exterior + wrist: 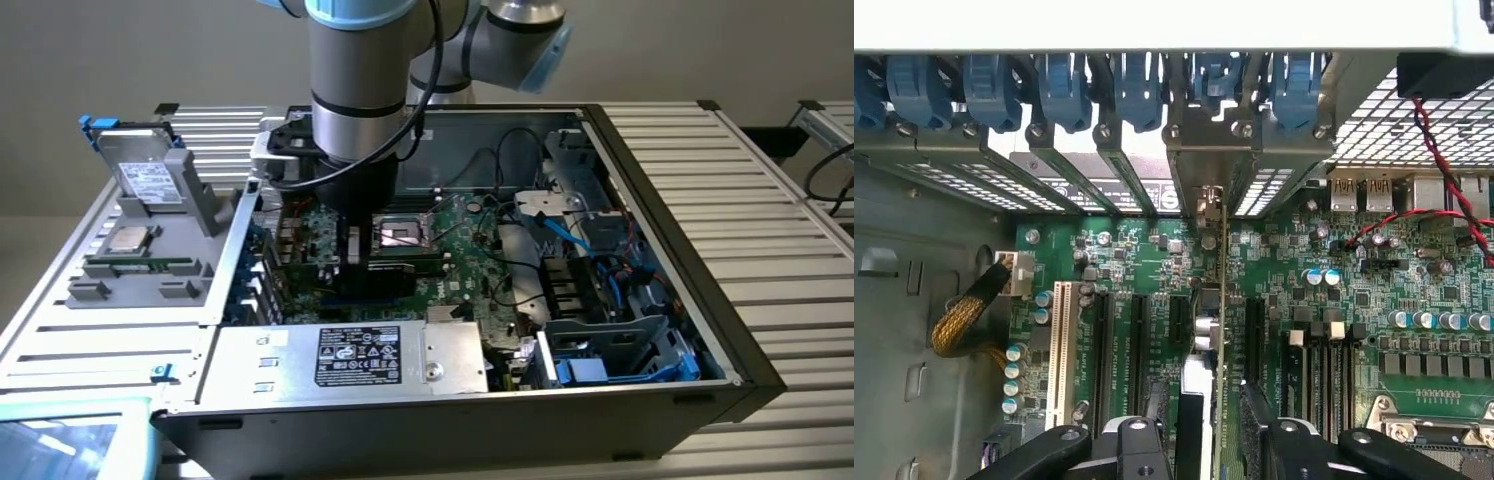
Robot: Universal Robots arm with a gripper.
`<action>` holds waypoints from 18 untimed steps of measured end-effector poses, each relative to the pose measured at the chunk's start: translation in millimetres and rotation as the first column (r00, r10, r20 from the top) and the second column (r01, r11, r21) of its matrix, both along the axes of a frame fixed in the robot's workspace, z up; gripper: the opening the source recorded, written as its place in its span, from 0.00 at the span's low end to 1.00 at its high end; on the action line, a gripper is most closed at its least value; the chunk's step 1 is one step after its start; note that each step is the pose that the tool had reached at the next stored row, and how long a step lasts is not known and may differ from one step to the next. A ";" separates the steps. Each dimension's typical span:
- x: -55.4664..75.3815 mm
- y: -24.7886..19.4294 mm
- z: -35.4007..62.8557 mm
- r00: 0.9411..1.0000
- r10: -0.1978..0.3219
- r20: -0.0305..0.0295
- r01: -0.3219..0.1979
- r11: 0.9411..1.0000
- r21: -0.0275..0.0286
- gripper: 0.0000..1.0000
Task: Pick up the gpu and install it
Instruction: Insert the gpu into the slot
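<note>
Reaching straight down with the grey arm (358, 90) into the open computer case (694, 290) — holding the black gripper (350, 270) low over the green motherboard (454, 280), just to the exterior view's left of the square processor socket (400, 236). Lying along the case's near edge, a silver power supply (267, 360) bearing a black label (358, 356). Running down the case's side on the exterior view's right, blue cables (587, 245) above a drive cage (614, 340). Sitting outside the case on the exterior view's left, a grey fixture (134, 290) — carrying a silver processor chip (130, 238) and, propped behind it, a labelled drive (147, 178). Lying beneath everything, a slatted metal table (747, 180).
</note>
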State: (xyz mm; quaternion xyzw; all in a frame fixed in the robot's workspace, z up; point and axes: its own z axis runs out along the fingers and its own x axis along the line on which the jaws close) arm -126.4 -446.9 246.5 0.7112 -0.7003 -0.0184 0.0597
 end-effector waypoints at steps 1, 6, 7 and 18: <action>0.3 0.4 0.0 1.000 0.001 0.000 -0.001 1.000 -0.001 0.42; 0.5 0.9 0.0 1.000 0.002 0.000 -0.002 1.000 -0.004 0.42; 0.5 0.9 0.0 1.000 0.002 0.000 -0.002 1.000 -0.004 0.42; 0.1 0.9 8.4 0.999 0.020 0.031 -0.019 0.999 -0.030 0.42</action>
